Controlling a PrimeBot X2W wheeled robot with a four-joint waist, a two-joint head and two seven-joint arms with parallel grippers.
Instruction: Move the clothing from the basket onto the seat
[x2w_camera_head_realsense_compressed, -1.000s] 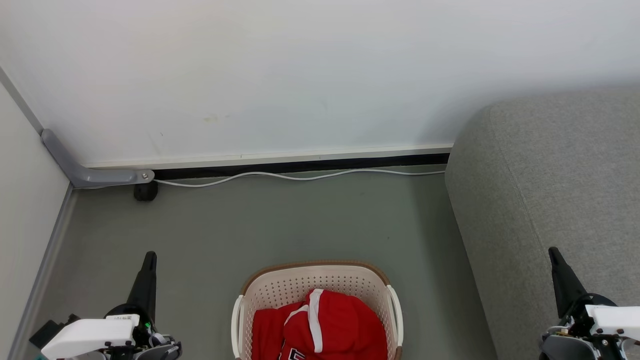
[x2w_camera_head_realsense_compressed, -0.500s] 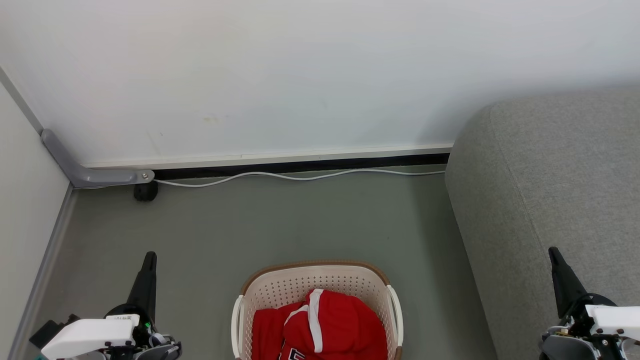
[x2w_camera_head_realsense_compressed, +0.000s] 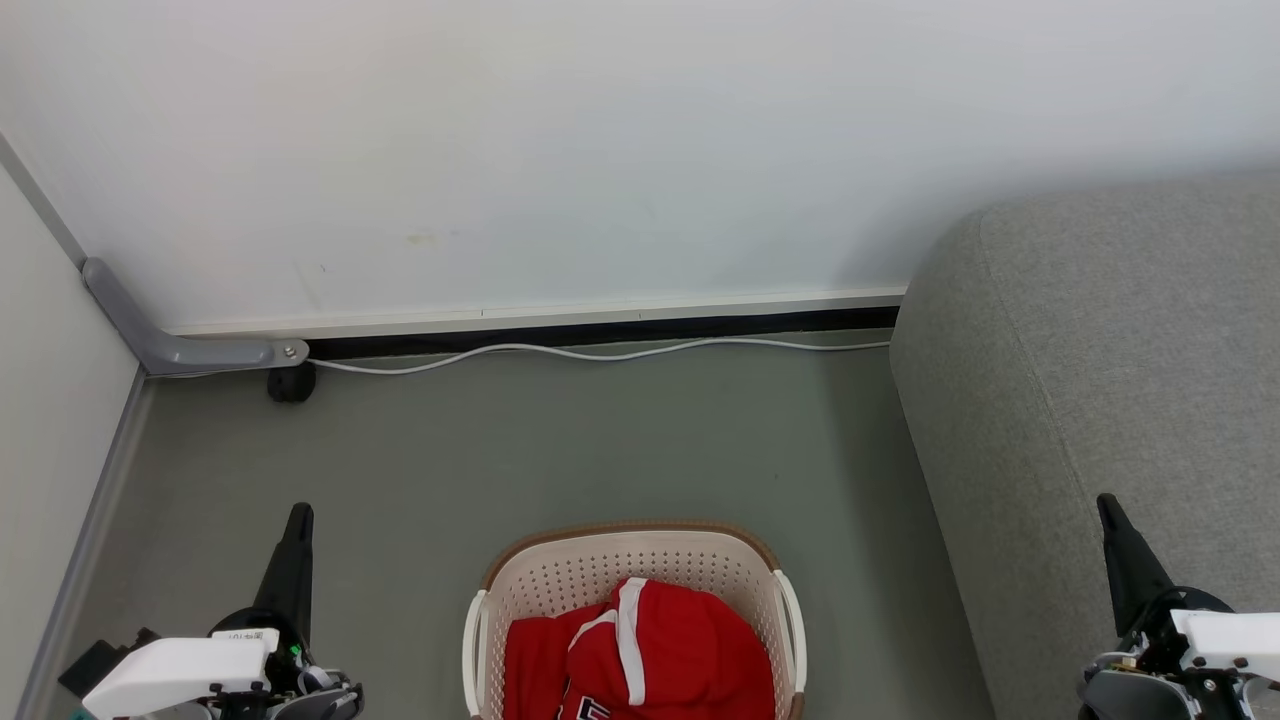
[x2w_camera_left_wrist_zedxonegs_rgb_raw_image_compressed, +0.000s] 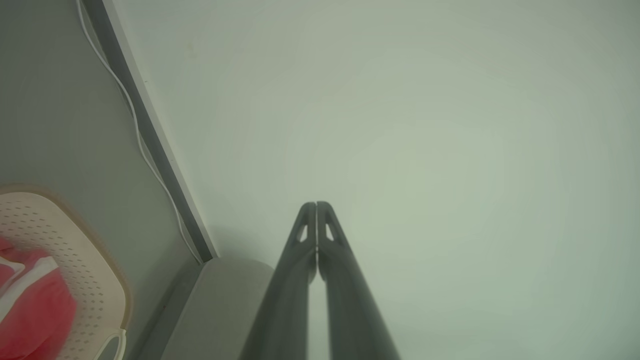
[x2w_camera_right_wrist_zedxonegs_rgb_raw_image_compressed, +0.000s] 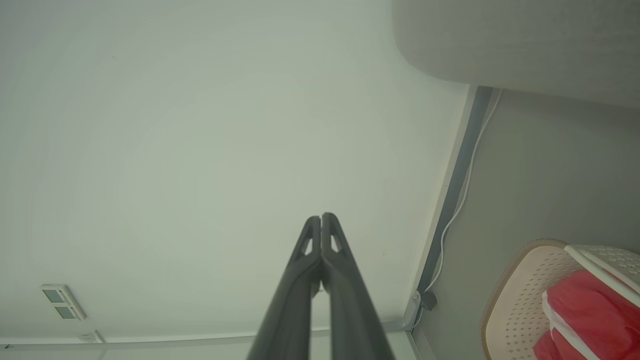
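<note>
Red clothing in basket, its lettering unreadable; left gripper and right gripper closed, empty.

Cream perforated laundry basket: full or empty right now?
Holding clothes: red jersey garments with white trim lie bunched inside the cream perforated plastic basket, part of its far wall bare. How deep the pile goes cannot be told.

Open floor lies between the basket and the seat.
</note>
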